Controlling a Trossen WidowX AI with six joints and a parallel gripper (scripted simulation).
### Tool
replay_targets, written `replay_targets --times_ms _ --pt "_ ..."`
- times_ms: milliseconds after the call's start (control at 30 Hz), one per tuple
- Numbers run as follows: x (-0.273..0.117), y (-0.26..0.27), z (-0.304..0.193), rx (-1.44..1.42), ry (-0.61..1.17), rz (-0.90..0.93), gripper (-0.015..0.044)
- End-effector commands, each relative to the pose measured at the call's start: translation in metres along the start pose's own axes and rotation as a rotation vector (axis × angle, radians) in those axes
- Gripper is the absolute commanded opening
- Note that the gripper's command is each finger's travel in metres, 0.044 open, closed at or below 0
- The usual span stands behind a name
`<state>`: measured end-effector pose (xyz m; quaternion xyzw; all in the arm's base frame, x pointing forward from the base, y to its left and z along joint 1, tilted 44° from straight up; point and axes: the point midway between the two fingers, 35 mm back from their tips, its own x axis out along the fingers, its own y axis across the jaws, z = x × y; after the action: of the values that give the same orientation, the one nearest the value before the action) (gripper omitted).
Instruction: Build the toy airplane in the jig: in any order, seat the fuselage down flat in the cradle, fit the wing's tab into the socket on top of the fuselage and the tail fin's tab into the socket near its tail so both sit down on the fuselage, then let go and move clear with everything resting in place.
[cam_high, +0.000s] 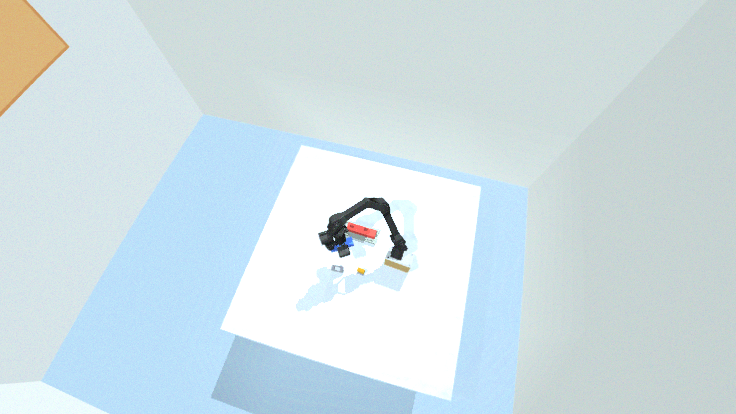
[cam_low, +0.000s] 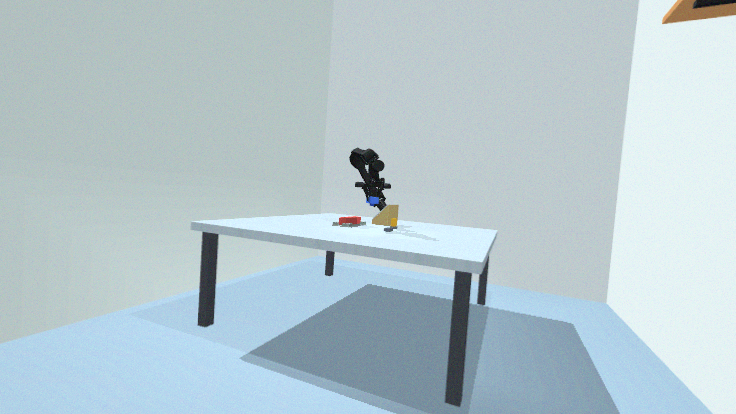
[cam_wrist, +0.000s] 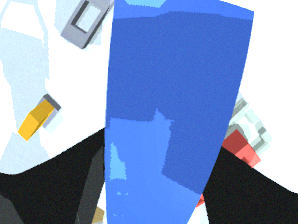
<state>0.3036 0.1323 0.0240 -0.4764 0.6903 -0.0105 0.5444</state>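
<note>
My gripper (cam_high: 340, 245) (cam_low: 373, 198) (cam_wrist: 157, 139) is shut on the blue wing (cam_high: 349, 241) (cam_low: 374, 201) (cam_wrist: 175, 75) and holds it above the table, to the left of the red fuselage in the top view. The red fuselage (cam_high: 362, 230) (cam_low: 349, 220) (cam_wrist: 240, 145) lies in the pale grey jig (cam_high: 371, 242) (cam_low: 336, 224) (cam_wrist: 262, 138) and looks level; its exact seating is too small to tell. The yellow tail fin (cam_high: 361, 270) (cam_low: 393, 222) (cam_wrist: 33, 121) stands apart on a small grey holder. The wing's tab is hidden.
An empty grey frame-shaped holder (cam_high: 337, 268) (cam_low: 388, 229) (cam_wrist: 85, 25) lies near the tail fin. A tan wedge-shaped block (cam_high: 397, 265) (cam_low: 387, 215) stands at the arm's base. The arm arches over the space beside the jig.
</note>
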Motion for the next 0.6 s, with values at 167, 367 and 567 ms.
replay_targets --times_ms 167,367,567 --pt "0.001 -0.022 -0.023 -0.144 -0.013 -0.004 0.0000" --pt "0.004 -0.034 -0.039 -0.241 -0.012 -0.006 0.0000" --pt "0.007 -0.045 -0.055 -0.337 -0.010 -0.007 0.0000"
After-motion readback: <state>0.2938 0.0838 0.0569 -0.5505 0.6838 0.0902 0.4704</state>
